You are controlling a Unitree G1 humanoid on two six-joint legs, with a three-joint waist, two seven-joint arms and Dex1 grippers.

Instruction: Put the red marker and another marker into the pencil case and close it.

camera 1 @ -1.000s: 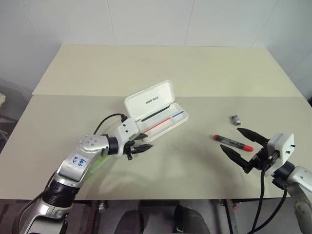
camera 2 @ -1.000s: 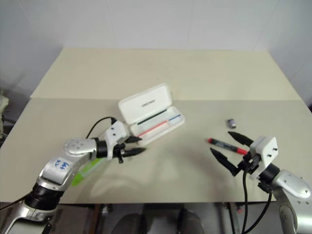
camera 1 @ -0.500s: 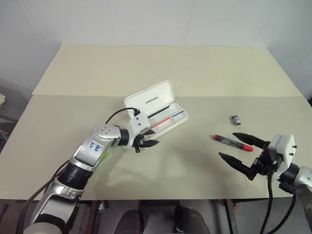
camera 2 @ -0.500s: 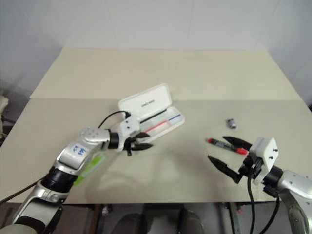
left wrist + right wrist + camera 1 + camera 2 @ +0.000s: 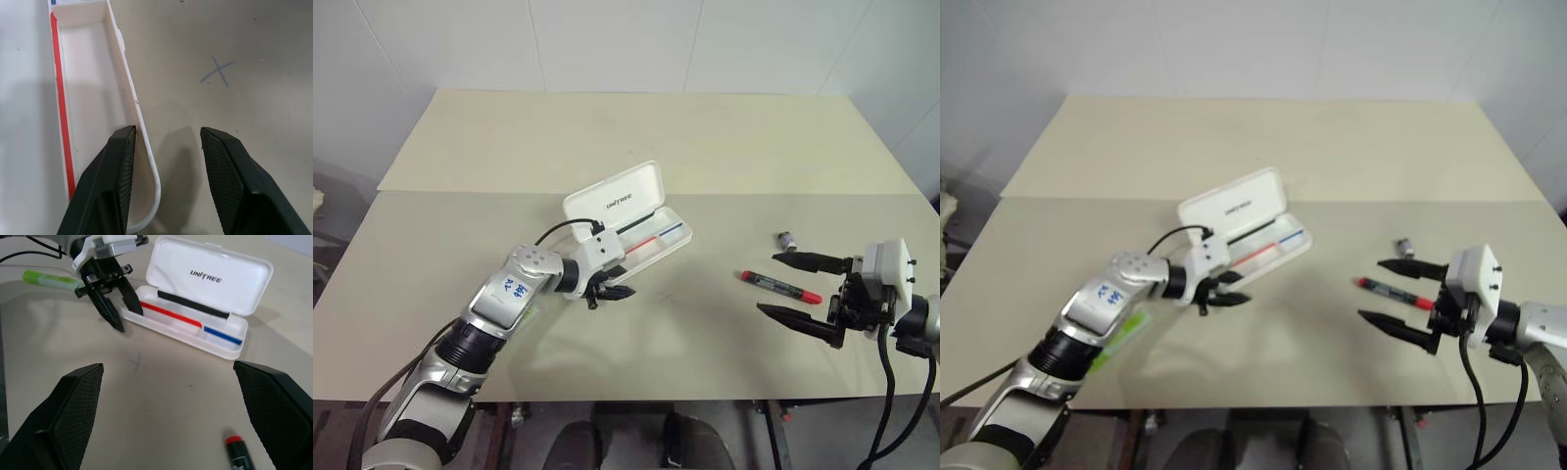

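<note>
While the case (image 5: pixel 628 222) lies open mid-counter with the left tool (image 5: pixel 613 286) parted and empty astride its near wall, the right tool (image 5: pixel 795 289), spread wide, hovers by the red marker (image 5: pixel 780 287), which I'd grasp next; the green marker (image 5: pixel 50 280) waits left.

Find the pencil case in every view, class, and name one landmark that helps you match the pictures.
Left eye: case at centre, lid up.
Right eye: centre, slightly left.
Left wrist: tray wall between open fingers.
Right wrist: upper middle.
Shared landmark: red stripe inside the tray.
</note>
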